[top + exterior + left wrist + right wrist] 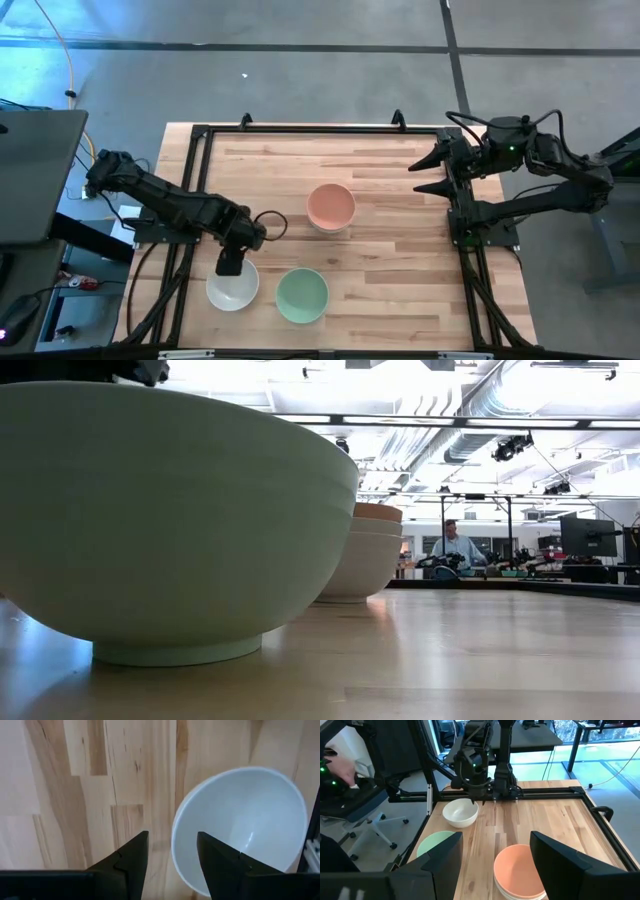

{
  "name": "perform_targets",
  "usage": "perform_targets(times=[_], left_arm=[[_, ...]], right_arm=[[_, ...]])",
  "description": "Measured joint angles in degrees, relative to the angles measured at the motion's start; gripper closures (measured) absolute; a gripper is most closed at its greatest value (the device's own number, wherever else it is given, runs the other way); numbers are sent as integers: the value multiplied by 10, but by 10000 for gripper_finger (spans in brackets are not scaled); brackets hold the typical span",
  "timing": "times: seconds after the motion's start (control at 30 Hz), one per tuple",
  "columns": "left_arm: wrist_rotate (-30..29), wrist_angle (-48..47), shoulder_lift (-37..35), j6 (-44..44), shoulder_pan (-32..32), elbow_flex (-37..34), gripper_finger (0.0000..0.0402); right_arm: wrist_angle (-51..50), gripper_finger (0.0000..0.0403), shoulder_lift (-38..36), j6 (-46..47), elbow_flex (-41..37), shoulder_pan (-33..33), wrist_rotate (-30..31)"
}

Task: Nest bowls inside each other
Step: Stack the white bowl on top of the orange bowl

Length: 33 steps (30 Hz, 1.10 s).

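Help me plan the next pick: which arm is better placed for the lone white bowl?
Left. The left gripper hangs open over the white bowl rim; the right gripper waits at the far edge.

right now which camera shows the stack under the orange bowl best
The low view: from the side, the orange bowl sits nested in white bowls, with rims layered. The high view shows only the orange bowl's inside; the right wrist view hints at white rims below. The left wrist view misses it.
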Motion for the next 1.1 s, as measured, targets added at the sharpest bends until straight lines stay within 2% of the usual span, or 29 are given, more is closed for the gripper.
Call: perform_targets(times=[0.23,0.5,0.93,1.1], left_arm=[[-9,3,5,0,0,-6,245],[19,56,6,-25,-13,-70,245],[28,131,6,-62,-26,-128,246],[20,131,6,-63,-25,-128,282]], right_arm=[[0,179,0,4,0,0,0],[0,179,0,15,0,0,0],[11,179,0,15,0,0,0],[13,179,0,15,0,0,0]])
